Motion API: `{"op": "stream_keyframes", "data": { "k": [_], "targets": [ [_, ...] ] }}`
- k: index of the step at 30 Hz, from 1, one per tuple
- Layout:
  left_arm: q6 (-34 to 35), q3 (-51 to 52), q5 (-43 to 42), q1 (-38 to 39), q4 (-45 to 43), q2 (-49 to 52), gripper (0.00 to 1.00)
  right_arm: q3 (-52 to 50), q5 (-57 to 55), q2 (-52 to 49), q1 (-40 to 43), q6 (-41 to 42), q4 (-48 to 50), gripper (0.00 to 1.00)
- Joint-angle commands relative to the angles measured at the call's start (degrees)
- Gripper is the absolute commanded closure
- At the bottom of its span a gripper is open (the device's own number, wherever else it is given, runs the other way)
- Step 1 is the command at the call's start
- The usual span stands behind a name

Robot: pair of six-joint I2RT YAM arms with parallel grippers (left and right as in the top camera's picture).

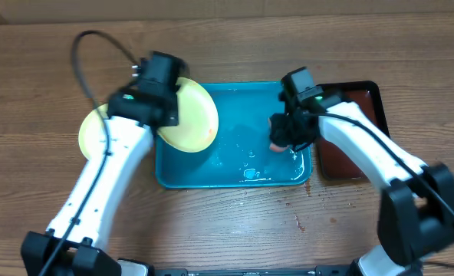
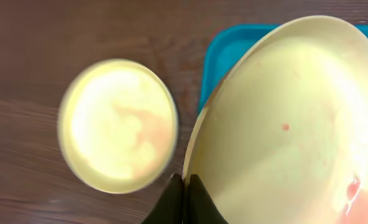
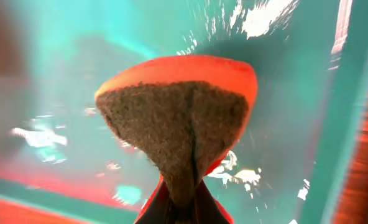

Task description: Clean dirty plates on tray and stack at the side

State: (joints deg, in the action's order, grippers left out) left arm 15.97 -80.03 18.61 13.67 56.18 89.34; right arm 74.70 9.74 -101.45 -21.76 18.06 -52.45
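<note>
A: So, how far along are we?

B: Partway, I'd judge. The turquoise tray [image 1: 227,165] lies mid-table, wet and glossy, with no plate lying flat in it. One pale yellow plate [image 2: 115,124] sits on the wooden table [image 1: 235,230] just left of the tray. It looks like the start of a stack, though a faint pinkish smear shows on it.

A: And the others?

B: The left gripper [image 2: 185,198] is clamped on the rim of a tilted plate [image 2: 283,118] over the tray's left edge — smooth, round, shallow plastic with a few red specks. I can't see a third.

A: The right side?

B: The right gripper [image 3: 179,200] pinches an orange sponge [image 3: 178,112], rough grey-brown scouring face showing, over the tray's right half — droplets glint beneath.
</note>
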Motion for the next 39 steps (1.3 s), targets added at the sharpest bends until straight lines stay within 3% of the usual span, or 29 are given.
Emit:
{"op": "stream_keyframes", "data": {
  "k": [1, 6, 16, 22, 29, 39],
  "targets": [
    [-2.4, -0.8, -21.3, -6.9, 0.1, -1.9, 0.96, 1.9, -3.1, 5.0, 3.0, 1.3, -1.5, 0.96],
    [-5.7, -0.8, -31.9, -19.0, 2.5, -1.9, 0.96, 1.9, -7.0, 7.8, 8.9, 1.2, -5.2, 0.96],
    [-7.2, 0.0, -29.2, -35.8, 3.9, -0.5, 0.96, 1.5, -13.7, 8.0, 21.7, -0.5, -7.0, 0.96],
    [-4.1, 4.1, -22.4, -38.8, -1.8, 3.2, 0.96, 0.9, -15.0, 7.0, 26.2, -0.5, -5.6, 0.96],
    [-1.3, 5.3, -20.5, -40.3, -7.7, 7.5, 0.96, -0.5, -15.0, 3.1, 27.2, -1.9, -2.3, 0.96],
    [-1.3, 5.4, -18.2, -41.2, -8.5, 12.6, 0.96, -0.5, -15.0, -3.2, 27.2, -2.3, 0.1, 0.96]
  ]
}}
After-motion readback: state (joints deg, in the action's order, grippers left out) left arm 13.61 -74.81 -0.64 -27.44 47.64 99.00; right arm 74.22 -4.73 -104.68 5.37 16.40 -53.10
